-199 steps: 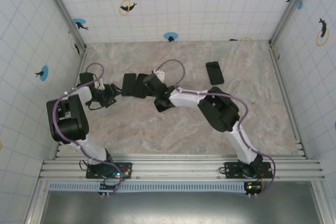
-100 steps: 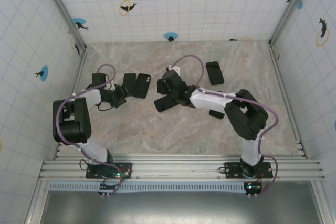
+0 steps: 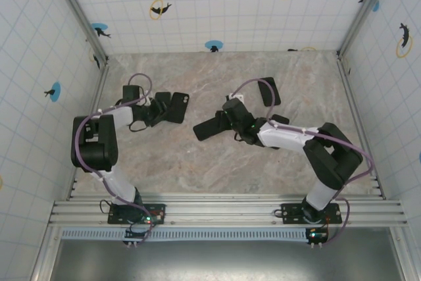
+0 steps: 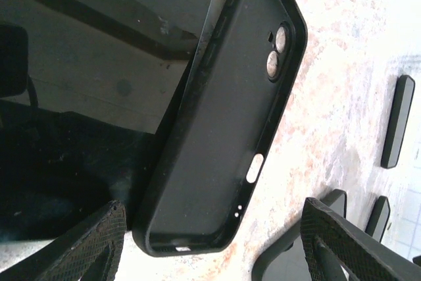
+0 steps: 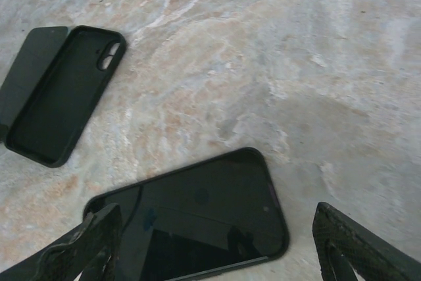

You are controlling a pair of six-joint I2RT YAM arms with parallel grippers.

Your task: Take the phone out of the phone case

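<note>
Phone case (image 4: 223, 116) is lying open side up on the marble surface (image 3: 164, 162). You can see the stone through the camera holes, so it's empty. The phone (image 4: 79, 90) sits right against its long edge, glossy screen up, and it looks like the edges overlap a bit, though I can't say which one is on top.

Left fingers (image 3: 156, 111) hover just over that pair, spread wide with nothing between them. In the left wrist view, the two textured tips sit at the bottom corners with the lower end of the case between them, not touching it as far as I can see.

Right fingers (image 3: 225, 122) are spread wide too and aren't holding anything. They hang just above a second phone (image 5: 191, 218), which is lying flat with its screen up, well apart from the case. It has a dark rim, so no idea if it's in a case of its own.

One more phone (image 3: 268, 91) lies further back on the surface, toward the far right.
</note>
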